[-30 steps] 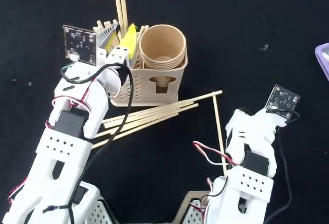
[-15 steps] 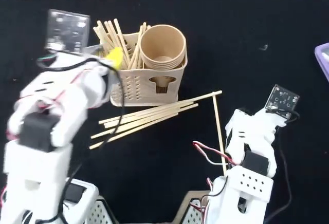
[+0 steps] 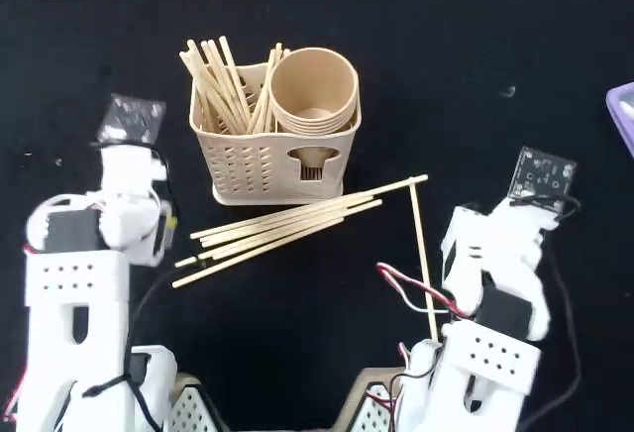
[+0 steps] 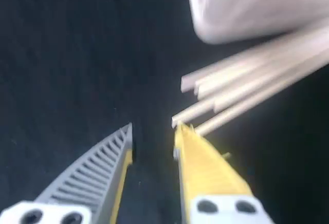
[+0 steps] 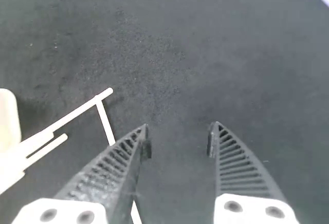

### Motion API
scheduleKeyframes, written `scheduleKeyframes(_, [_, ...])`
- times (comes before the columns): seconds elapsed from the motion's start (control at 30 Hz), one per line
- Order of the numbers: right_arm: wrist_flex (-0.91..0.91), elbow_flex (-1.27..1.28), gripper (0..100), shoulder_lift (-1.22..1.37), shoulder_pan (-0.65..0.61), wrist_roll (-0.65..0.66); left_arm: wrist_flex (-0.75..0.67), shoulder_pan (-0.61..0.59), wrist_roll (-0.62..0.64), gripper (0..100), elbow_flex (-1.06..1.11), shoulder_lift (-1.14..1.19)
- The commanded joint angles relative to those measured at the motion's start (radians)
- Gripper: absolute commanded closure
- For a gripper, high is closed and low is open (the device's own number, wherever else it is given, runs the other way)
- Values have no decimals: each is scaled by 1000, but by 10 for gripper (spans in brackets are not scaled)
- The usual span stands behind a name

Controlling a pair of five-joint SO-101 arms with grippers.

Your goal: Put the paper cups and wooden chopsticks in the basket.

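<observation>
**Wooden sticks lying loose beside the basket, both tools empty**

The paper cups (image 3: 312,90) are already sitting stacked in the basket (image 3: 267,169), and a sheaf of chopsticks (image 3: 220,85) is leaning in the compartment next to them. The loose chopsticks (image 3: 287,224) are lying as a narrow fan on the black desk (image 3: 515,55), just in front of the basket. The left tool (image 4: 152,129) is hanging over their near ends, its jaws a little apart with nothing between them. The right tool (image 5: 178,128) is standing spread wide and empty near a single chopstick (image 5: 105,124), which is touching the tip of the fan at an angle.

I am thinking the main risk is a poor pinch. The sticks are lying close together, so the jaws may be catching only one and pushing or rolling the others away. Taken at its end, a long stick may be tipping down and knocking the light basket. The leaning sheaf is crowding the opening, so new sticks may be bouncing out. A purple thing (image 3: 624,115) is sitting at the desk's edge, well apart
</observation>
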Motion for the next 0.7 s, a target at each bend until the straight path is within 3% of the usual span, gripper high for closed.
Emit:
scheduleKeyframes(0.0, [127, -197, 804, 7, -9, 71, -247, 39, -12, 859, 228, -9])
scheduleKeyframes(0.17, [244, -280, 804, 7, -14, 140, -347, 140, -14, 832, 320, 2])
scheduleKeyframes(0.27, [209, -194, 804, 7, -25, 161, -351, 162, -15, 759, 335, 2])
scheduleKeyframes(0.33, [129, -88, 804, 7, -63, 155, -358, 160, -15, 768, 320, 2])
scheduleKeyframes(0.53, [-143, 228, 804, -4, -132, 110, -457, 48, 68, 777, 344, 2])
scheduleKeyframes(0.67, [-187, 263, 804, -4, -137, 97, -589, -15, 137, 777, 394, 3])
